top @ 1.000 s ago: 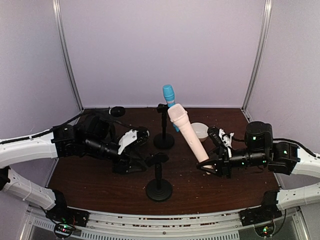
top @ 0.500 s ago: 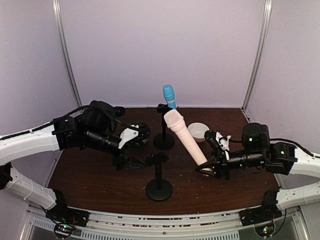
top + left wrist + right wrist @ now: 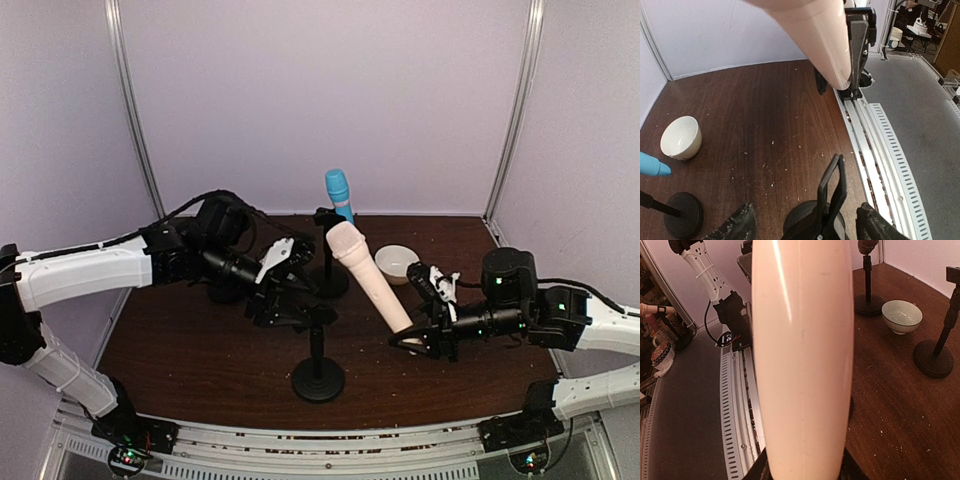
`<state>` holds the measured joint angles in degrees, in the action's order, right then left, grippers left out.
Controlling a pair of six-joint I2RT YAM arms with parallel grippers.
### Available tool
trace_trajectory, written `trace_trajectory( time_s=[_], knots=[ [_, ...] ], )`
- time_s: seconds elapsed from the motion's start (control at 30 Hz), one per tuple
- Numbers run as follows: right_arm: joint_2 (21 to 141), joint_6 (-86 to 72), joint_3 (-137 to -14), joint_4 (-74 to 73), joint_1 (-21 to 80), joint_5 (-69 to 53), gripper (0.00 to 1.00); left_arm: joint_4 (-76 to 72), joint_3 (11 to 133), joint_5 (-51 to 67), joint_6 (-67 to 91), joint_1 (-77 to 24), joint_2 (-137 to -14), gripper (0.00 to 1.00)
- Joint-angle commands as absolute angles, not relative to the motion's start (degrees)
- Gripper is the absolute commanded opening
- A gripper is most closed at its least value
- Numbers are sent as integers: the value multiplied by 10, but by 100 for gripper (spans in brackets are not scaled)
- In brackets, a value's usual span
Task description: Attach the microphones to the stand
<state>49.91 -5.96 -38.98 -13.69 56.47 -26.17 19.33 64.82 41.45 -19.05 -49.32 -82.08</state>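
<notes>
Now the right gripper (image 3: pixel 412 342) was clamped on the lower end of the cream-beige microphone (image 3: pixel 368 280), which leaned up and to the left above the table (image 3: pixel 200 350), its head close to the rear stand (image 3: pixel 335 284). The light blue microphone (image 3: pixel 338 190) sat tilted in that rear stand. The left gripper (image 3: pixel 288 298) held its jaws spread wide, one on either side of the clip (image 3: pixel 832 192) atop the front stand (image 3: pixel 318 378), gripping nothing. A small bowl (image 3: pixel 397 263) stood on the table behind the cream-beige microphone

Top view looks down from behind; close wrist views share cream microphone (image 3: pixel 815 35)
</notes>
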Motion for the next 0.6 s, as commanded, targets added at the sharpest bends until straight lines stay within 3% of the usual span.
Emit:
trace_trajectory(
  time_s=[0.0, 0.27, 0.57],
  knots=[
    [495, -65, -384, -114, 561, -273, 0, 117, 627, 449, -177, -492, -815, 71],
    [502, -68, -390, -114, 561, -274, 0, 99, 589, 420, -175, -491, -802, 72],
    [505, -69, -387, -110, 560, -273, 0, 123, 581, 400, -184, -491, -795, 67]
  ],
)
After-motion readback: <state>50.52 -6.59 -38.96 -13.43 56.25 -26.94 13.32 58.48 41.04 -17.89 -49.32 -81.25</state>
